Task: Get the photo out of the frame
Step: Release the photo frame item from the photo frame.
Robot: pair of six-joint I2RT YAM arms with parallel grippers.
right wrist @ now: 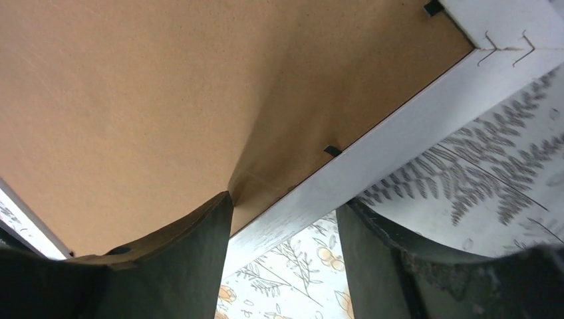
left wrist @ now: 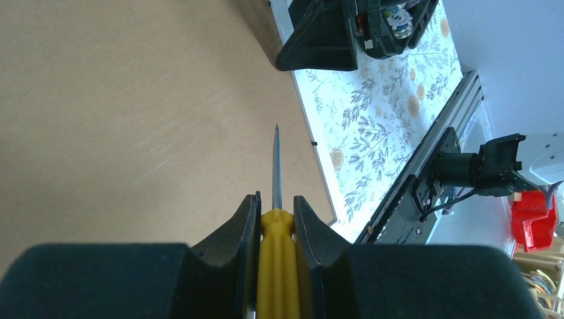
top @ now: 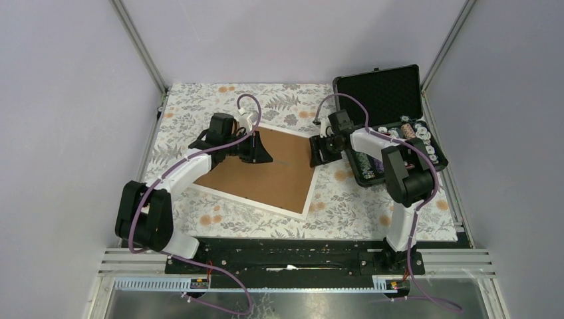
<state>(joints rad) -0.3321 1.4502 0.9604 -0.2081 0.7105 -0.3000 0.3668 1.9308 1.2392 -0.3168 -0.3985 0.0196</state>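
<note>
The frame (top: 266, 174) lies face down, brown back up, skewed on the floral-covered counter (top: 199, 100) just left of the open black case (top: 386, 93); the photo is hidden from view. The left gripper (left wrist: 277, 203) is clamped on a yellow-handled screwdriver (left wrist: 277, 252), whose blade points across the brown back. The right gripper (right wrist: 284, 203) is at the frame's right edge, jaws apart and holding nothing, with one finger over the brown back and the other outside the white rim.

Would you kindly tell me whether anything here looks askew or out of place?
The frame lies face down, brown back up, turned askew to the table's edges, one corner pointing towards the black case. Nothing looks spilled or damaged.
</note>
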